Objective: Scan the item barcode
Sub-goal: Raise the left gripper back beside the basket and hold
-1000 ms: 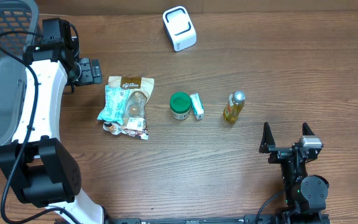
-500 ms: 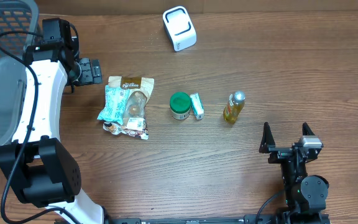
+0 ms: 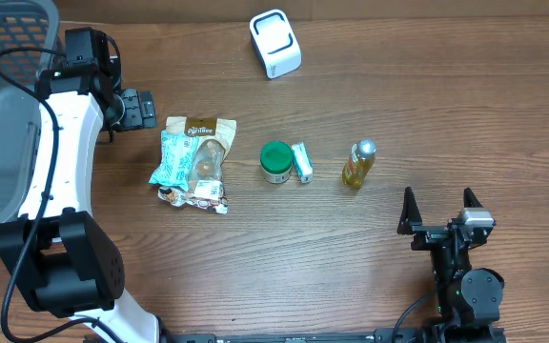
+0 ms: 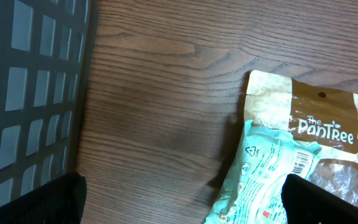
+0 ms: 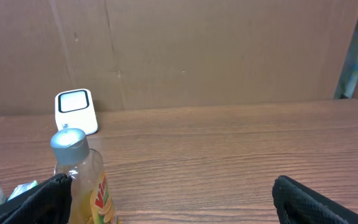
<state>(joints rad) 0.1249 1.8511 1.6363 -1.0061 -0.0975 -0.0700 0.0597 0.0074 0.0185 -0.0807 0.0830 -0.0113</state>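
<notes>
Stage: judged as the very start; no item is lifted and none sits at the scanner.
Scanner [image 3: 275,43]: white box at 12 o'clock on the table [image 3: 427,105], standing alone and well apart from every item.
Items: a loose row across the middle of the table, all lying or standing on the wood.
Brown pouch [image 3: 201,128]: at the 9 o'clock end of the row, with a teal packet [image 3: 171,158] overlapping it on its 8 o'clock side.
Green-lidded jar [image 3: 275,160]: mid-row, with a small teal box [image 3: 301,162] just beside it at 3 o'clock.
Bottle [image 3: 358,163]: silver cap, yellow contents, at the 3 o'clock end of the row.
Barcode [image 4: 300,161]: one shows on the teal packet in the left wrist view, facing up; codes on the other items cannot be made out.
Left gripper [image 3: 144,108]: at 10 o'clock, fingers spread and empty, just beside the brown pouch's upper corner and touching nothing.
Right gripper [image 3: 438,210]: at 5 o'clock, fingers spread wide and empty, near the bottle but apart from it.
Basket [image 3: 8,57]: dark mesh bin along the 9 o'clock edge, beside the left arm.
Done: nothing that the views can confirm.
Left: choose an item, grasp it, carry it toward 12 o'clock, turn its code to the scanner window, then set it down.
Likely first pick: pouch or packet for the left arm, bottle for the right; which one is meant cannot be told.
</notes>
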